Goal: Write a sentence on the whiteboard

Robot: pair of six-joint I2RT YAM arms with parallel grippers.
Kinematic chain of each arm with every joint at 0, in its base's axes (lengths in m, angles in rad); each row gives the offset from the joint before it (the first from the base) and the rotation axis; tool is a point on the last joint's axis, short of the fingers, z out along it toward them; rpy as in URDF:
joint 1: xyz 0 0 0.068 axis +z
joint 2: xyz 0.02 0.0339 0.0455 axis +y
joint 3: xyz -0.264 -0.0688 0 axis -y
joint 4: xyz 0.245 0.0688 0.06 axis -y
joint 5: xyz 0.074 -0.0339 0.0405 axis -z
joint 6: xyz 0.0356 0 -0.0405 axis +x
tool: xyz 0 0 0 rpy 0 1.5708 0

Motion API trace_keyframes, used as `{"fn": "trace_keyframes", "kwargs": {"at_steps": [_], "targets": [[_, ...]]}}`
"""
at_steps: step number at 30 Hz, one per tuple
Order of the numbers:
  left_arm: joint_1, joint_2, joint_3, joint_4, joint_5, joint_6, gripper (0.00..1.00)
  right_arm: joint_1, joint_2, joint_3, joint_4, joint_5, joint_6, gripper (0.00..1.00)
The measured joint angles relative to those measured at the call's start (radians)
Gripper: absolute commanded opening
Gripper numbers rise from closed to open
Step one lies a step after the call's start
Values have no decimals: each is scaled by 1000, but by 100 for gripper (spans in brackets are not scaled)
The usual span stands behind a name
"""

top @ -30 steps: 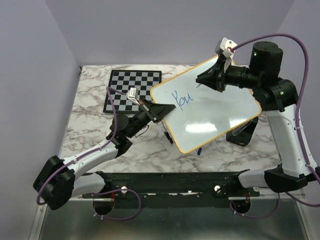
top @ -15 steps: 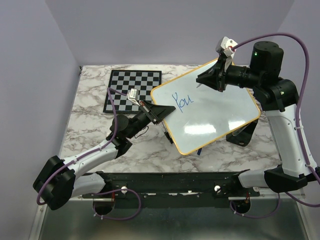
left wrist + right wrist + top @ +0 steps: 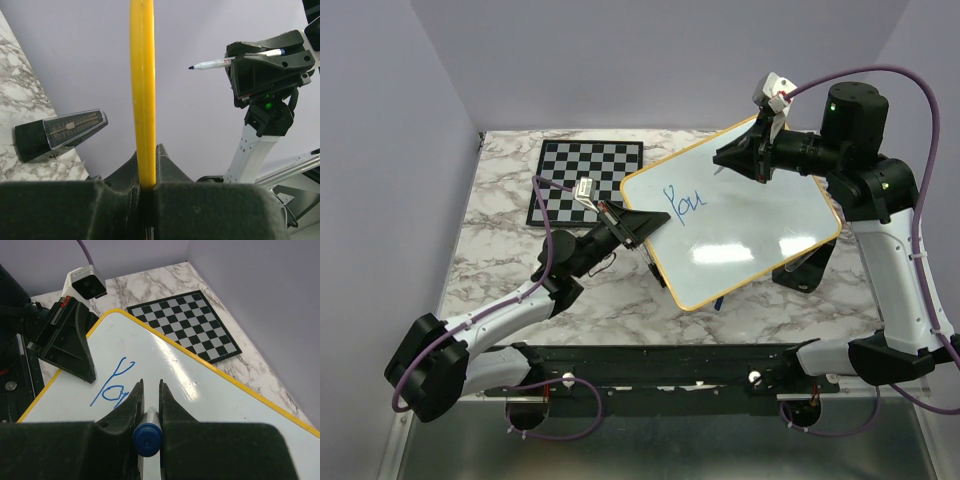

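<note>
Black-and-white arms [image 3: 510,310], purple cables [image 3: 880,70], apparently green lights [image 3: 831,103]

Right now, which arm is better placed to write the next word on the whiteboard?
Right. The right gripper is shut on the marker, its tip aimed at the whiteboard beside "You". The left gripper is clamped on its yellow frame, holding it tilted.

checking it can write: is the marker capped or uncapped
Uncapped: the marker shows a bare pointed tip in the left wrist view.

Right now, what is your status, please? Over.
Left gripper shut on whiteboard edge. Right gripper shut on marker, tip off board. Only "You" written. Nothing blocking.
</note>
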Motion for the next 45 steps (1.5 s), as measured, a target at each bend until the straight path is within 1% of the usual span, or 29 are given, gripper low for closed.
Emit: {"fn": "trace_keyframes", "kwargs": {"at_steps": [31, 45], "targets": [[0, -5, -3, 40, 42, -1, 0, 0, 5, 14, 0, -9, 0, 1], [0, -5, -3, 40, 45, -1, 0, 0, 16, 41, -22, -61, -32, 1]]}}
